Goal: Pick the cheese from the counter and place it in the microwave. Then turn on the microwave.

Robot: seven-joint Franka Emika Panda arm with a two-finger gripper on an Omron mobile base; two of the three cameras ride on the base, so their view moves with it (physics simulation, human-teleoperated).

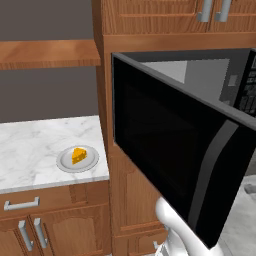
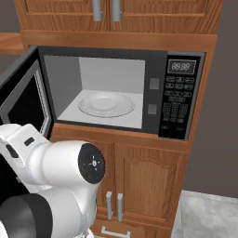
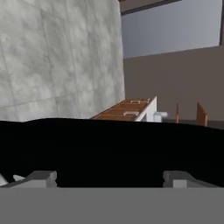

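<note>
The cheese (image 1: 78,155), a small orange wedge, lies on a round grey plate (image 1: 64,163) on the white marble counter (image 1: 30,142), left of the wooden cabinet column. The black microwave (image 2: 158,74) is built into that column, and its dark glass door (image 1: 170,150) is swung wide open toward me. Inside, a glass turntable (image 2: 106,104) sits on the light grey floor. Its button panel (image 2: 179,104) is at the right. In the hand view my gripper (image 3: 109,177) is open with nothing between its fingers, close to a black surface. The arm (image 1: 172,225) stands low, under the open door.
A brown wooden shelf (image 1: 45,52) hangs above the counter. Drawers and cabinet doors with silver handles (image 1: 22,204) sit below the counter, and more cabinet doors (image 2: 139,186) below the microwave. The open door juts out over the arm. Grey floor (image 3: 57,57) shows in the hand view.
</note>
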